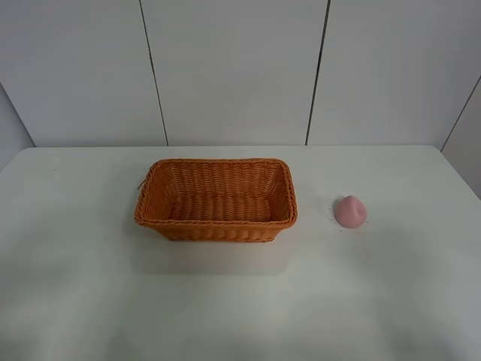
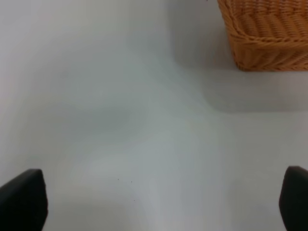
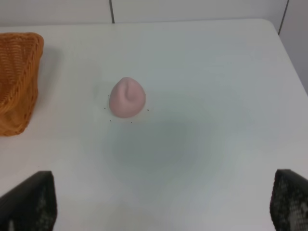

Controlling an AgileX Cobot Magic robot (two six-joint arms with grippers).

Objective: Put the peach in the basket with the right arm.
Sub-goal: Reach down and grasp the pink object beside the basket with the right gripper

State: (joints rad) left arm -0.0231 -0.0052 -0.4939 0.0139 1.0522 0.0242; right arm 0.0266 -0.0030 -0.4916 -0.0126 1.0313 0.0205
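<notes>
The pale-pink peach (image 1: 350,211) rests on the white table to the right of the orange-brown wicker basket (image 1: 216,198), a short gap between them. In the right wrist view the peach (image 3: 127,97) lies well ahead of my right gripper (image 3: 161,204), whose two black fingertips (image 3: 30,202) stand wide apart with nothing between them. The basket's corner (image 3: 17,82) shows beside it. My left gripper (image 2: 159,202) is open too, over bare table, with a basket corner (image 2: 267,31) ahead. Neither arm appears in the exterior high view.
The white table (image 1: 240,301) ends at a pale panelled wall (image 1: 233,68) behind the basket. Its right edge (image 3: 291,57) runs well to the right of the peach.
</notes>
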